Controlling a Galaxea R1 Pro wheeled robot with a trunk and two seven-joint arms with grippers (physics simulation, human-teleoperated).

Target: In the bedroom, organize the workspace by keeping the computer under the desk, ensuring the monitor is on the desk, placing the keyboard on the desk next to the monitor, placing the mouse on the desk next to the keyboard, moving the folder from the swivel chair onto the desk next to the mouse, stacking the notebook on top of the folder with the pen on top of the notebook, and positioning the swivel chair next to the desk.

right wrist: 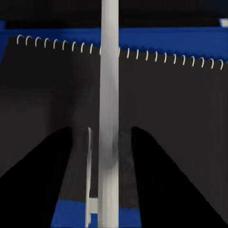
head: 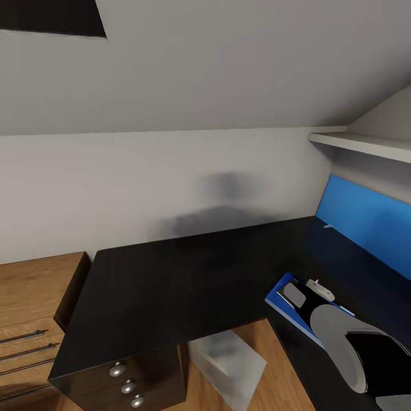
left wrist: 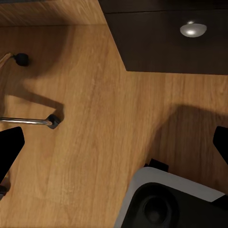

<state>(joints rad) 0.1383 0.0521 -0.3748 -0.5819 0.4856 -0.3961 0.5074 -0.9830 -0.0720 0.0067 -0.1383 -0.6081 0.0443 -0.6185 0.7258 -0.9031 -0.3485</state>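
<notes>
We've got the folder (head: 278,301) and notebook (right wrist: 52,95) stacked on the counter (head: 171,279), right end effector (right wrist: 102,156) pinching the pen (right wrist: 109,71) over them, so mostly just dropping it there's left; left end effector (left wrist: 114,142) hangs open.

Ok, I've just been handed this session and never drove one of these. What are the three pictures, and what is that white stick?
You are driving a wheeled robot with two arms. The big picture is its head camera, looking down at the black desk; the light-grey computer stands underneath. The other two are cameras near each gripper.

The right wrist view looks along the right gripper: its dark fingers sit close on either side of the pen, the white stick, so it seems to be held, just above the spiral-bound notebook lying on the blue folder. In the head view the right arm covers most of that stack.

The left wrist view looks down at wooden floor; the left gripper is open, holding nothing.
</notes>
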